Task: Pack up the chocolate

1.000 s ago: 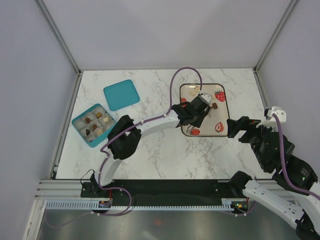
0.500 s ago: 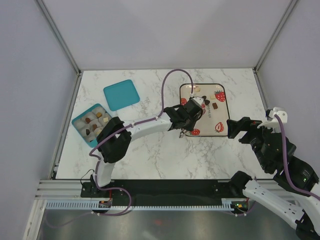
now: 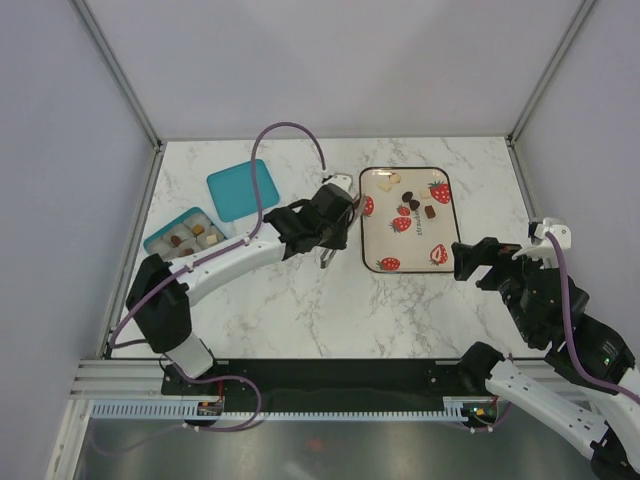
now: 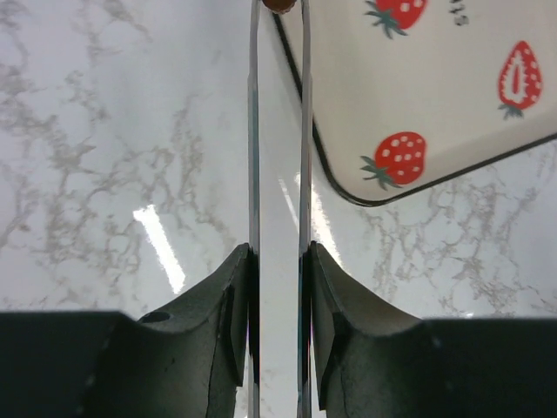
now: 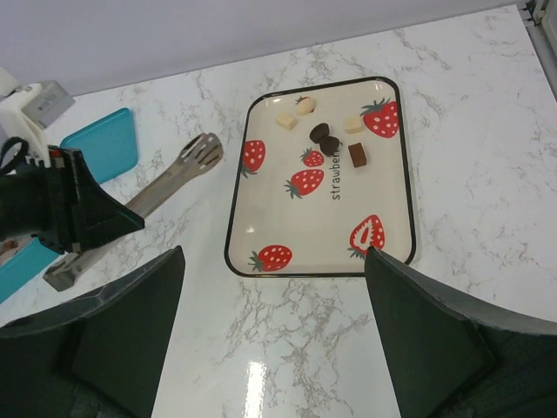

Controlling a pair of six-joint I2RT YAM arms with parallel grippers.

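Several chocolate pieces (image 5: 331,139), cream, dark and mid brown, lie in the upper half of the strawberry-print tray (image 5: 402,218). My left gripper (image 4: 278,252) is shut on the silver tongs (image 4: 253,131) and hovers just left of the tray (image 3: 447,255). A small brown chocolate piece (image 4: 278,3) sits pinched between the tong tips at the top edge of the left wrist view. The teal box (image 3: 180,215) at the left has pieces in its compartments, and my left arm partly covers it. My right gripper (image 5: 274,252) stands open near the tray's lower right, holding nothing.
The teal lid (image 3: 243,189) lies flat behind the box. The left arm stretches diagonally across the marble table (image 3: 330,320) from the near left. Metal frame posts and grey walls close in the left, right and far sides.
The left arm has swung left, carrying the tongs from over the tray's middle to just past its left edge. The right arm has not moved.
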